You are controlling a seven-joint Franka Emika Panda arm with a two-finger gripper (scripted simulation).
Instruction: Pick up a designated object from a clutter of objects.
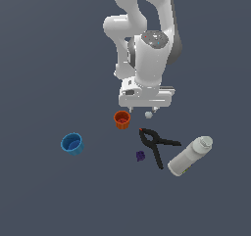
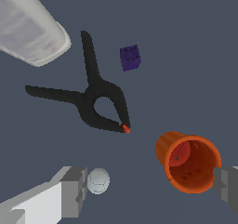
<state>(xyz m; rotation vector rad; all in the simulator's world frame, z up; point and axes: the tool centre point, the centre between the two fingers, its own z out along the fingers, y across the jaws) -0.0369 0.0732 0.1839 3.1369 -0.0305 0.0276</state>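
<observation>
Gripper is high above the floor, jaws spread wide and holding nothing. In wrist view one finger looks just beside the ball, but it is well above it, not touching. The other finger is well apart, and only looks to be on the far side of the orange cup. Only the ball lies between the fingers.

Target obj: ball, tiny, pale grey-white, smooth, resting on the floor. In exterior view it shows at, directly under the gripper body, near the orange cup, on the cup's exterior-view right.

Other items:
- Orange cup: upright, opening up, interior visible in wrist view.
- Clamp: black, lying flat, red tip pointing toward the ball/cup area; handles splayed toward the bottle. Exterior ref.
- Purple block: small, dark, studded top; just beside the clamp, apart from it. Exterior ref.
- Bottle: white, large, standing upright at the exterior view's right, near a clamp handle. Only partly in wrist frame.
- Blue cup: upright, well apart from the rest, at the exterior view's left. Not in wrist frame.

Arm comes down from the top of exterior view, wrist vertical
</observation>
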